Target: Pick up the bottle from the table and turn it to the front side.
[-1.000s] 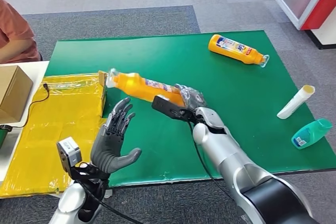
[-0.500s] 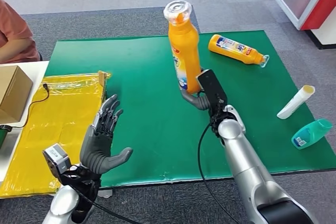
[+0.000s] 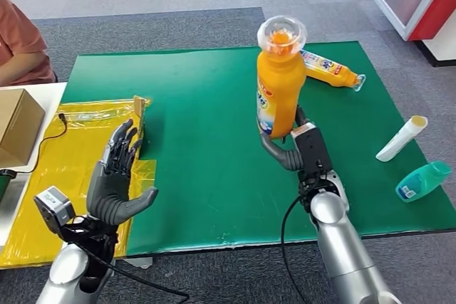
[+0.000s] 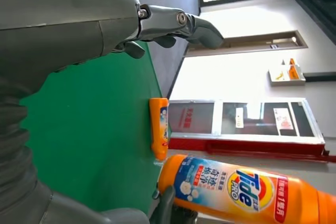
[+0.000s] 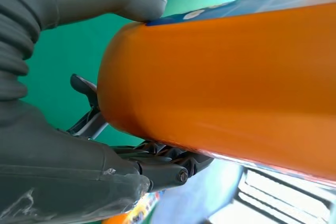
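The right hand [image 3: 294, 149] grips the tall orange plastic bottle with a clear cap [image 3: 278, 80] near its bottom. The bottle stands almost straight up above this hand, over the green mat [image 3: 204, 105], cap on top. Its label faces toward the left hand [image 3: 115, 176], which waits open, off to the side, holding nothing. The right hand is the one to turn it.
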You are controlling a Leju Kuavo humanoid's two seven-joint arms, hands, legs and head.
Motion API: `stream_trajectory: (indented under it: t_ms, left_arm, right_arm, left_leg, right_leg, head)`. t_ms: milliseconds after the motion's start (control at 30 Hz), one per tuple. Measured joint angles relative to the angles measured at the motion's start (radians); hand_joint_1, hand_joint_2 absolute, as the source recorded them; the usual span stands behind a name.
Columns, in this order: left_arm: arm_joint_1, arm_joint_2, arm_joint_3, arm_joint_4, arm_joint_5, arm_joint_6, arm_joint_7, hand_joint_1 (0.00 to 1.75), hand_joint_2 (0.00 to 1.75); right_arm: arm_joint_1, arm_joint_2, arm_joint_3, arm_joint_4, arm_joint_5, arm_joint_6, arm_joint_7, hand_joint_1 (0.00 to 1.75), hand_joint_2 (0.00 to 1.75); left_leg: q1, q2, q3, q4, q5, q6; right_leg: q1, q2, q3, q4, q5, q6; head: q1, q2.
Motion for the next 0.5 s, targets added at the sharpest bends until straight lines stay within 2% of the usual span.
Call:
stream_trajectory:
  t_ms: [233,500]
  left_arm:
    - [-0.068,-0.009,-0.029,0.0,-0.004,-0.014,0.006,0.0,1.75]
    - [-0.12,-0.018,-0.089,0.0,-0.007,-0.027,0.02,0.0,1.75]
  right_arm:
    - [0.089,0.016,0.078,-0.083,0.134,-0.095,-0.07,1.75,1.75]
    - [0.128,0.03,0.19,-0.108,0.247,-0.132,-0.068,1.75,1.75]
  left_leg:
    - [0.0,0.0,0.0,0.0,0.0,0.0]
    - [0.0,0.0,0.0,0.0,0.0,0.0]
  right_leg:
    - [0.0,0.0,0.0,0.0,0.0,0.0]
    - [0.0,0.0,0.0,0.0,0.0,0.0]
  head:
    - [0.0,0.0]
    - [0.0,0.0]
